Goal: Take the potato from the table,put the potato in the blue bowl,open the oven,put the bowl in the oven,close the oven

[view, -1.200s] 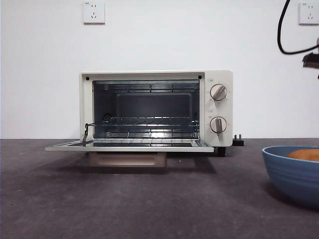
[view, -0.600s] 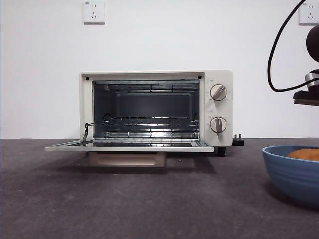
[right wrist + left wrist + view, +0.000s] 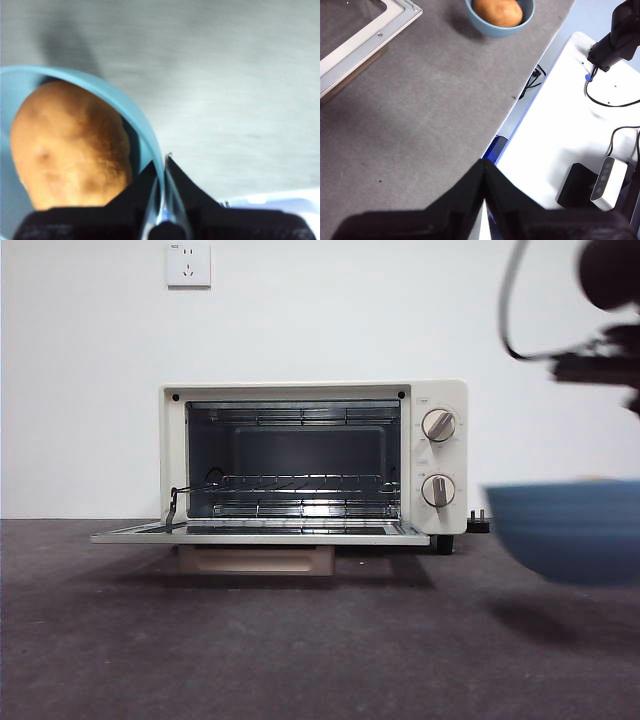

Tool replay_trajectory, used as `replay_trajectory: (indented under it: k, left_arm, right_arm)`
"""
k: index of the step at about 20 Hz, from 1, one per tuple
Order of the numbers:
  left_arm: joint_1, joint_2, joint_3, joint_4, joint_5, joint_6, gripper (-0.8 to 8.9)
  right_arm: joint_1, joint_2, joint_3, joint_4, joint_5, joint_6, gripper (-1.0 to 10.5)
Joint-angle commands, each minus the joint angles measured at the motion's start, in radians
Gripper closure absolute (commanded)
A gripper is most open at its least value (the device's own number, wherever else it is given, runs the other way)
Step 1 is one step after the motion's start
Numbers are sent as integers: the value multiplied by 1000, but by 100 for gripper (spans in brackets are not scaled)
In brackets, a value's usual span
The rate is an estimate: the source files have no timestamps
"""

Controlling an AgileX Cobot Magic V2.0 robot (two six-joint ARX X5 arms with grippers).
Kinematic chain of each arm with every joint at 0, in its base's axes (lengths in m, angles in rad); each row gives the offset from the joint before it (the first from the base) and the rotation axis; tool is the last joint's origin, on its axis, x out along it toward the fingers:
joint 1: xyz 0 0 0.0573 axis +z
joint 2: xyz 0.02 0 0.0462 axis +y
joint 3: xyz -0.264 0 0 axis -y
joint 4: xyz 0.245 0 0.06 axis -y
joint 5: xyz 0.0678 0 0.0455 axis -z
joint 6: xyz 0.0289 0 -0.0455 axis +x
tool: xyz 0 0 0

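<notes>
The blue bowl (image 3: 565,530) hangs blurred above the table (image 3: 300,640) at the right, off the surface. My right gripper (image 3: 162,165) is shut on the bowl's rim (image 3: 125,107), and the potato (image 3: 70,145) lies inside the bowl. The right arm (image 3: 610,350) shows dark above the bowl. The oven (image 3: 440,455) stands at the back with its door (image 3: 260,534) folded down flat and the wire rack (image 3: 300,482) bare. My left gripper (image 3: 483,167) is shut on nothing, over the table's edge, far from the bowl (image 3: 500,31) and the potato (image 3: 497,11).
A wall socket (image 3: 189,264) sits above the oven and a black plug (image 3: 478,524) lies behind it. Beside the table's edge (image 3: 520,90) is a white bench (image 3: 560,130) with cables and a small camera (image 3: 607,182).
The bowl, resting on the table before, has risen off it and shifted left. The right arm has come further into the front view above it.
</notes>
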State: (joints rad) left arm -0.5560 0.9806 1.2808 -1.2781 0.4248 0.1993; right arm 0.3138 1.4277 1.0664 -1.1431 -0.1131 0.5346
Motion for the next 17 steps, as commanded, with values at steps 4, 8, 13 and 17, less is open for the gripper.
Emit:
replay_trajectory:
  k: [4, 8, 13, 17]
  left_arm:
    - [-4, -2, -5, -24, 0, 14, 819]
    - [-4, -12, -5, -31, -6, 14, 819]
    - [-4, -12, -5, -31, -6, 14, 819]
    - [-4, -12, -5, -25, -6, 16, 819]
  right_arm:
    - [197, 70, 174, 97, -7, 228, 963]
    - [259, 256, 428, 77, -6, 267, 963]
    - [270, 518, 795, -26, -11, 315, 963]
    - [276, 645, 1007, -86, 1, 389, 963]
